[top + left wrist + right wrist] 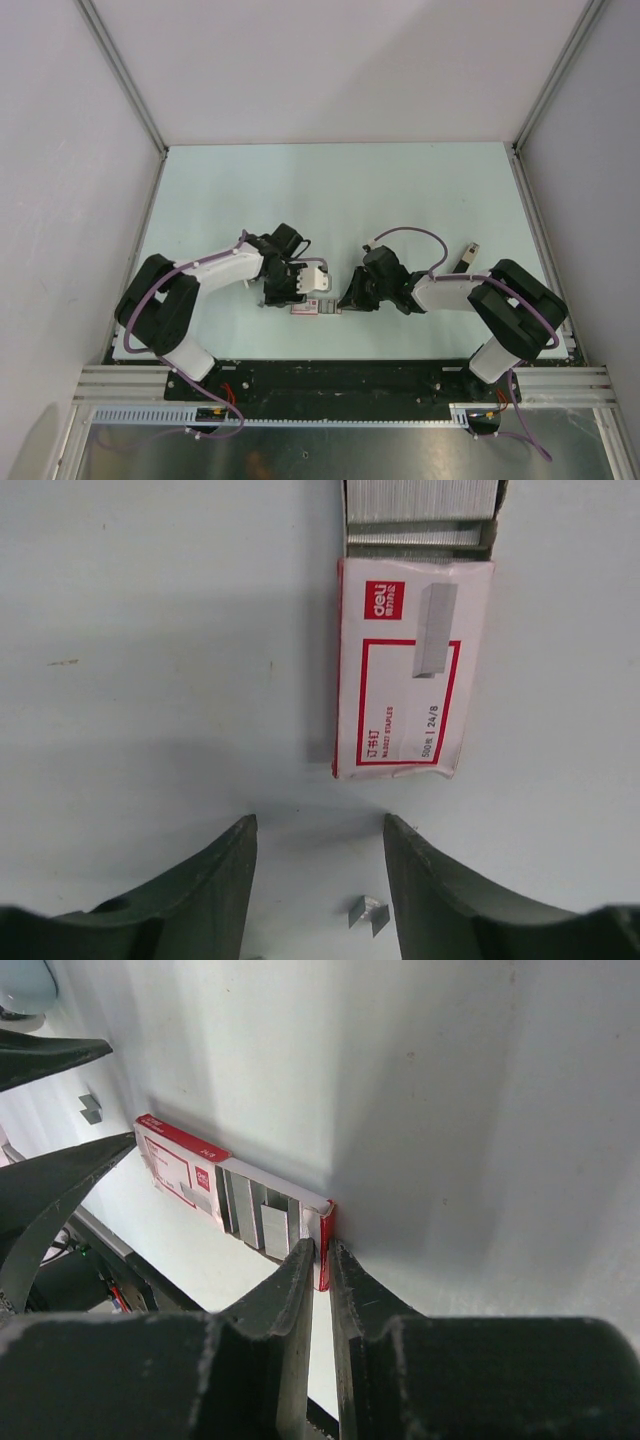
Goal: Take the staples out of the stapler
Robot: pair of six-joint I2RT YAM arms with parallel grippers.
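Nearest us, the left gripper [320,830] hangs half open and empty over the table [150,680], with a loose scrap [368,912] of metal lying between its fingers. Just beyond lies the staple box [410,670] (red and white), its tray pulled partly out and the staples [420,500] inside. The right gripper [322,1250] pinches the box's open end. We judge the unloading well along.
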